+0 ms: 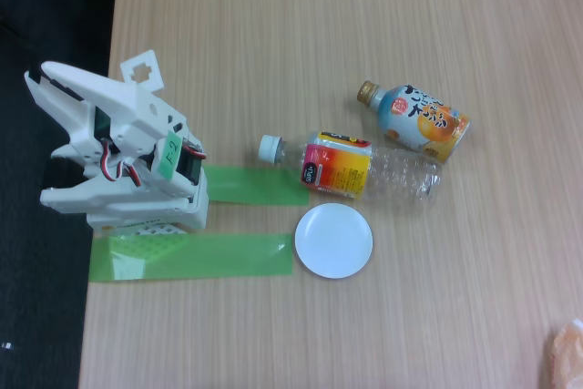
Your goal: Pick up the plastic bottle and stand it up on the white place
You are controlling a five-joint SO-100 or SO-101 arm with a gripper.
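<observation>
Fixed view, looking down on a wood-grain counter [273, 34]. Plastic bottle [364, 168] lies on its side near centre: clear body, white screw cap pointing left, yellow-orange-pink label with a dark logo on the half nearer the cap. White place [333, 240], a flat round disc, sits just below the bottle, apart from it by a narrow gap. Blue-and-orange bottle [417, 118] with a gold cap lies tilted just above and right of the clear one, close to its base. Two green tape strips [191, 256] run left of the disc. White arm [123, 148] is folded at the counter's left edge, well apart from the bottle; fingers appear to hold nothing, but their opening cannot be told from this angle. Open counter lies below and right of the disc.
</observation>
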